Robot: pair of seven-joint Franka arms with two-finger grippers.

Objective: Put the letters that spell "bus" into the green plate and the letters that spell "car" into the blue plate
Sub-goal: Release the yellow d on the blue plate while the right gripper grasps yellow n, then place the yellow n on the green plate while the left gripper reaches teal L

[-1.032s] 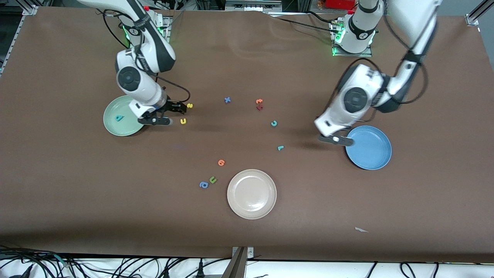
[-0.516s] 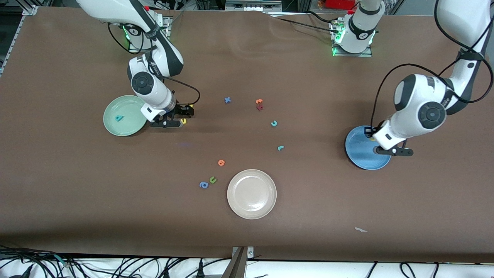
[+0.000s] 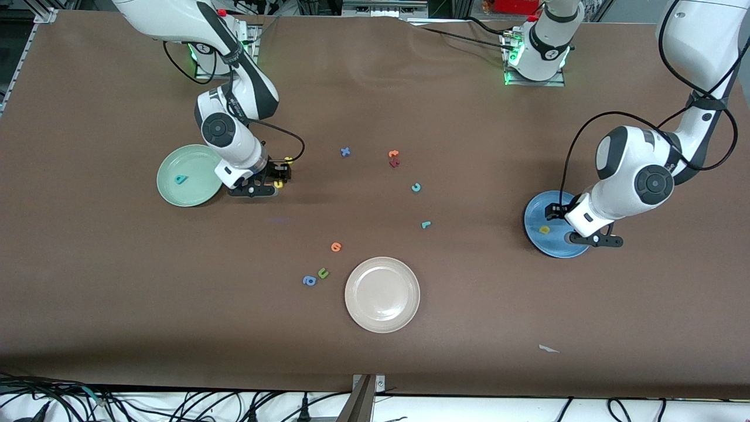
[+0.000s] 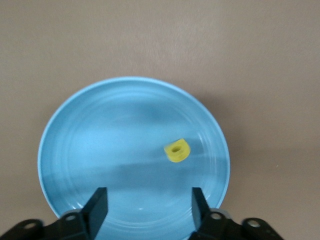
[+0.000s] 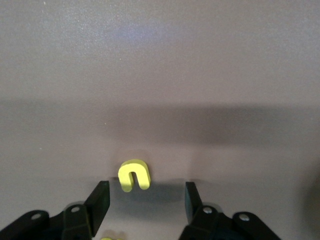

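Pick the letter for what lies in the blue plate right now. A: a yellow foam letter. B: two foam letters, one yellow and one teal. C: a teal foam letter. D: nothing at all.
A: the left wrist view shows one yellow foam letter lying alone in the blue plate, below the open left gripper; the front view shows the same yellow piece there.
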